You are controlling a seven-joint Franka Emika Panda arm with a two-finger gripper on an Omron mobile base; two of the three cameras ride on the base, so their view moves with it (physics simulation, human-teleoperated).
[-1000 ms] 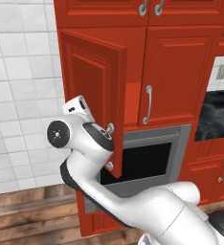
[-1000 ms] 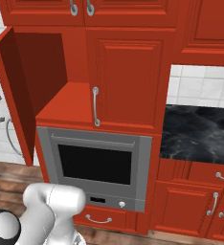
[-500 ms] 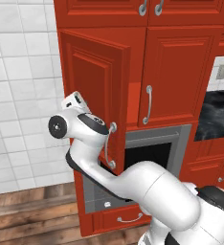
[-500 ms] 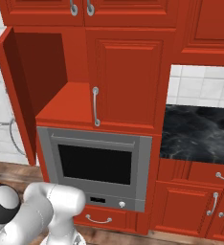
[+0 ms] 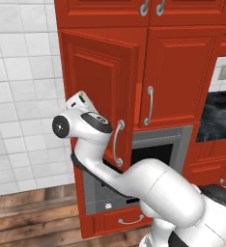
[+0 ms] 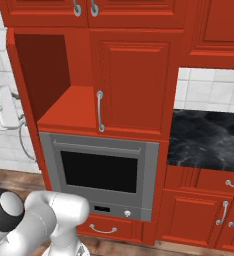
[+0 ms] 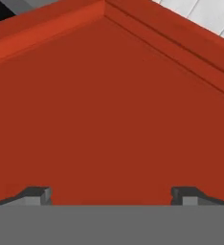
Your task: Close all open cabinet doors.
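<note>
One red cabinet door [image 5: 99, 87] above the oven stands open, hinged at its left, with its silver bar handle [image 5: 117, 144] on the free edge. In the right base view this door [image 6: 11, 65] is nearly edge-on beside the bare red cabinet interior [image 6: 54, 80]. My gripper [image 7: 111, 194] is open, its two fingertips [image 7: 37, 195] wide apart and right up against the door's red outer face [image 7: 109, 105]. The white hand [image 6: 3, 107] sits left of the door, at mid height. The neighbouring door [image 6: 131, 82] is shut.
A grey oven [image 6: 101, 170] with dark glass sits below the open cabinet, with a red drawer [image 6: 106, 227] under it. White wall tiles [image 5: 23, 96] lie left of the door. A black counter [image 6: 209, 140] and shut lower doors [image 6: 209, 212] are to the right.
The open door has swung a little toward shut, turning edge-on in the right base view. My hand has risen and moved in against the door's outer face.
</note>
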